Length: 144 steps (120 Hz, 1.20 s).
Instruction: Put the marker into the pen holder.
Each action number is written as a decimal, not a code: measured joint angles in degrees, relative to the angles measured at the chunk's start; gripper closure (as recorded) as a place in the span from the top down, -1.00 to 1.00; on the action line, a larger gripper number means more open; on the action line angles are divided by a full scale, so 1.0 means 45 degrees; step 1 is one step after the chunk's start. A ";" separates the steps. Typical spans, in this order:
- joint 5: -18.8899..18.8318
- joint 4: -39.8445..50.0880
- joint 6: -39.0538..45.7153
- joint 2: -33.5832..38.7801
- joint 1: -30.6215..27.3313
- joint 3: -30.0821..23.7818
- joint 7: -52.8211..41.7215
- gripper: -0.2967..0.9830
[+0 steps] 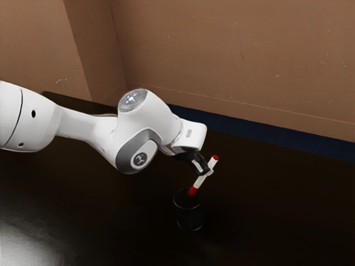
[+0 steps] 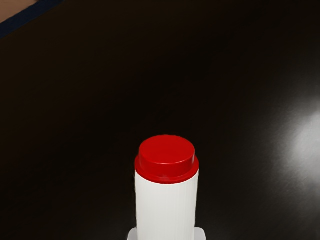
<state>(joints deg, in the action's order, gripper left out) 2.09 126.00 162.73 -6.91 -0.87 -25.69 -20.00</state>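
Here the pincer point(image 1: 208, 172) is closed on the tilted marker point(image 1: 199, 182); beneath stands the pen holder point(image 1: 189, 216); beyond, a brown wall point(image 1: 238, 55).

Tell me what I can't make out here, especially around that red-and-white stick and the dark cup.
Exterior view: whether the lower tip of the marker is inside the rim of the pen holder or just above; angle and darkness hide it.
Exterior view: anything at the holder's bottom; its dark wall hides it.
Exterior view: the base of the arm; cut off by the left edge.
Wrist view: the marker's lower end; cut off by the bottom edge.
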 joint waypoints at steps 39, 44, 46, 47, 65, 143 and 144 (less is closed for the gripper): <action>0.0124 0.0776 0.0483 0.0429 0.0006 -0.0085 -0.0087 -0.62; 0.0175 0.0946 0.0575 0.0566 0.0005 -0.0091 -0.0099 -0.62; 0.0190 0.0995 0.0607 0.0598 0.0000 -0.0102 -0.0103 -0.62; 0.0197 0.1028 0.0624 0.0614 -0.0002 -0.0108 -0.0105 -0.62; 0.0283 0.1391 0.0947 0.0674 0.0036 -0.0157 -0.0148 -0.57; -0.0051 -0.8913 -1.1166 -0.0624 0.0886 0.6362 0.1232 0.48; -0.0066 -0.8991 -1.1394 -0.0632 0.0936 0.6468 0.1276 0.48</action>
<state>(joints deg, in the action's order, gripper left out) 1.79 85.54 111.46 -9.75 3.34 3.42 -14.26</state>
